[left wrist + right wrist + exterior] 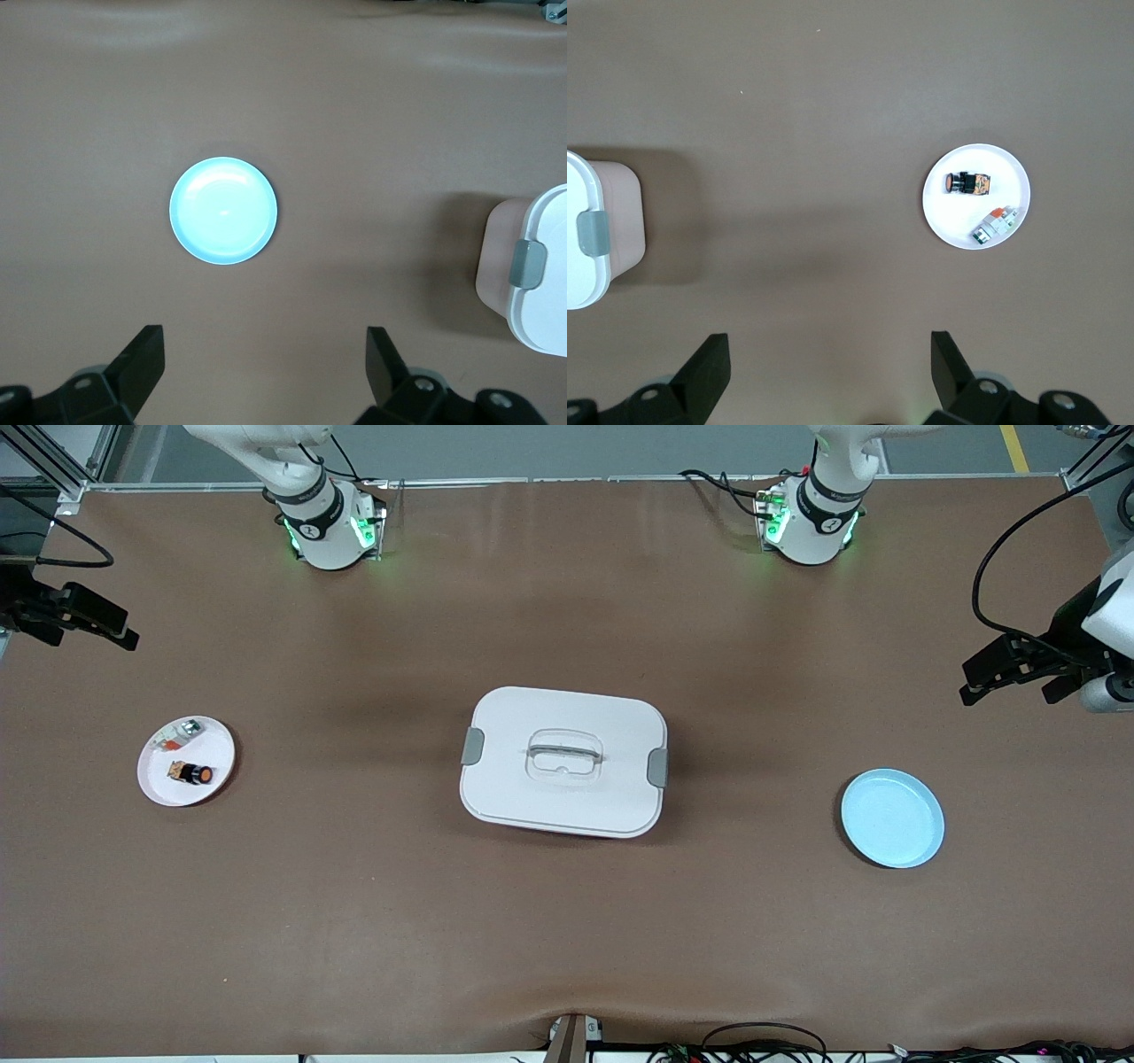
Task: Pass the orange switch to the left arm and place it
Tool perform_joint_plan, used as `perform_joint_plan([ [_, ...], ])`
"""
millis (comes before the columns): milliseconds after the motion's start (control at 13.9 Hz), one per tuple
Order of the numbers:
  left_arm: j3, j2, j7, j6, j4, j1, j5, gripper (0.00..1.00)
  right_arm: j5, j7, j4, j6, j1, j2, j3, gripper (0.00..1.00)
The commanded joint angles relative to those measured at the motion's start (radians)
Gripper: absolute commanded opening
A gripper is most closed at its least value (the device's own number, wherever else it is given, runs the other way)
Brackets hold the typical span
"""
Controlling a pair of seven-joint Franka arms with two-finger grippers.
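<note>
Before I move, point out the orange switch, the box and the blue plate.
orange switch [192, 773], front view, on its black body.
box [532, 797], front view, on the bare lid below the handle.
blue plate [891, 818], front view, on its bare middle.

— What do we have at the right arm's end of the table?
— A white plate holding a small silver-and-orange clear part.
— And at the left arm's end?
— We see a light blue plate on the brown table.

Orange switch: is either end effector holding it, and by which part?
Nothing is held. The orange switch lies on the white plate; the left end effector and right end effector are open and empty.
</note>
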Motion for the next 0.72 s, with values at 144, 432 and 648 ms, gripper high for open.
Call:
perform_joint_plan([
  [144,-0.003,-0.002,0.023,-0.015,0.010,0.003,0.004,1.00,0.001,0.006,0.016,0.003,-0.019,-0.011,0.005,1.00],
  [432,-0.003,-0.002,0.023,-0.015,0.010,0.003,0.002,1.00,0.023,0.016,0.033,0.004,-0.059,0.007,0.005,1.00],
  [648,-0.003,-0.003,0.023,-0.015,0.010,0.003,0.004,1.00,0.003,-0.001,0.045,0.024,-0.064,0.082,0.007,1.00],
])
